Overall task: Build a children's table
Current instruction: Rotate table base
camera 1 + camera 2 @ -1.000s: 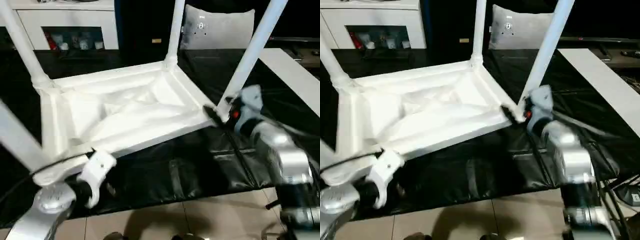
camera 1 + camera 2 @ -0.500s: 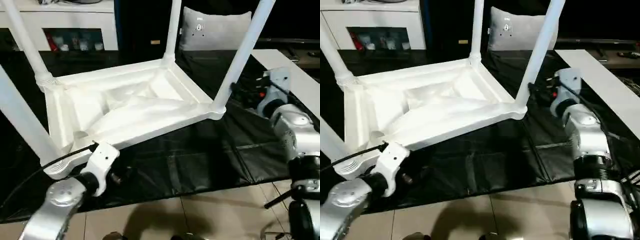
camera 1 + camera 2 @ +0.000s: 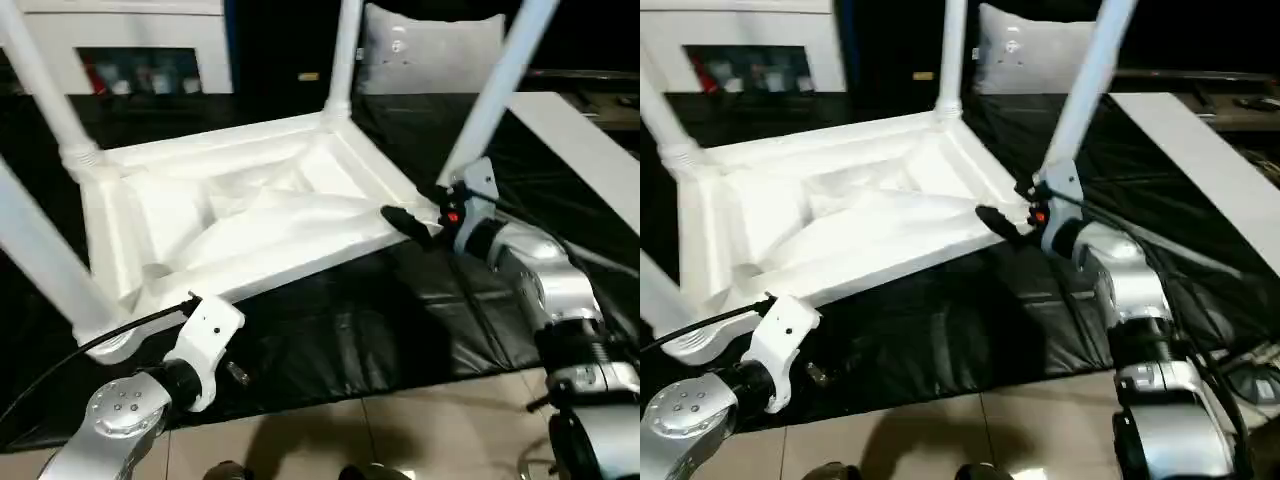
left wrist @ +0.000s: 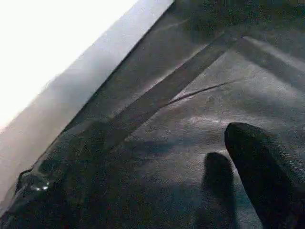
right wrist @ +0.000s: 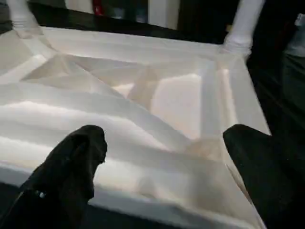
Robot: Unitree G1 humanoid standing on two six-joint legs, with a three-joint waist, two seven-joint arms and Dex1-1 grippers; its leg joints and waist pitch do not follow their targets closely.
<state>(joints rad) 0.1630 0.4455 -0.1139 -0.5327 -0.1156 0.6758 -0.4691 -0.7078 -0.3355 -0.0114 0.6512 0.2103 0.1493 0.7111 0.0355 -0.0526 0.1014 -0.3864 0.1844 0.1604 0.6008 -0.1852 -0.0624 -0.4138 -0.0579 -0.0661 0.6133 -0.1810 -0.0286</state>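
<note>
The children's table (image 3: 250, 215) lies upside down on a black sheet (image 3: 360, 320), its ribbed underside facing up. Four white legs stand in the corner sockets, among them one at the right corner (image 3: 495, 95) and one at the near left (image 3: 40, 265). My right gripper (image 5: 167, 138) is open at the table's near right corner, its black fingers (image 5: 81, 157) spread wide over the edge of the top with nothing held. My left gripper (image 3: 215, 350) hovers low over the sheet just in front of the near left corner. One of its black fingers (image 4: 259, 176) shows above the sheet, touching nothing.
A white cabinet with shelves (image 3: 130, 40) stands at the back left, with a grey cushion (image 3: 430, 50) at the back. A flat white board (image 3: 585, 145) lies on the right. Beige floor tiles (image 3: 420, 440) begin at the sheet's near edge.
My right gripper drew back to the right, away from the table's corner, then came back to it. The left arm has hardly moved. The camera shifted slightly.
</note>
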